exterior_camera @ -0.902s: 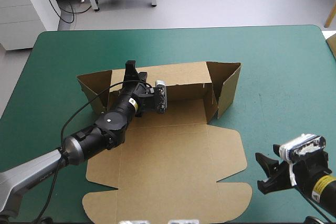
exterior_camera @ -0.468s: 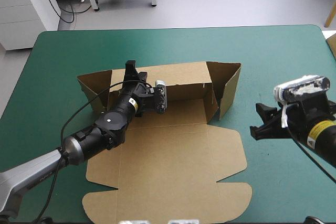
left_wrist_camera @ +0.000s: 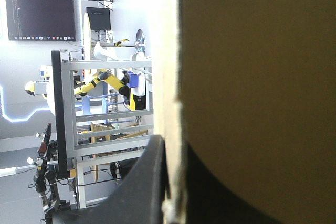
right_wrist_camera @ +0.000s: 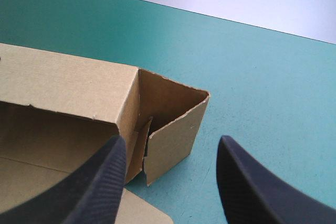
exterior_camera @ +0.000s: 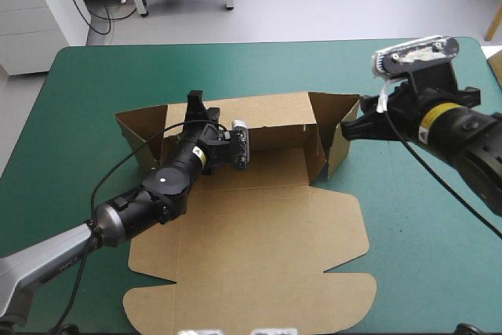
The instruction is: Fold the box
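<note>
Teal-green counter [exterior_camera: 423, 272] carries brown box [exterior_camera: 259, 233], back and side walls raised | left end effector [exterior_camera: 194, 104] clenched on back wall | right end effector [right_wrist_camera: 171, 142] released, over right corner

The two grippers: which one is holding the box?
The left gripper: it is shut on the raised back wall of the box. The right gripper is open and empty, facing the box's right end flap.

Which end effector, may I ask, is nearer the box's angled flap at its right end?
Right: the right end effector hovers open beside the flap; the left end effector grips the back wall.
</note>
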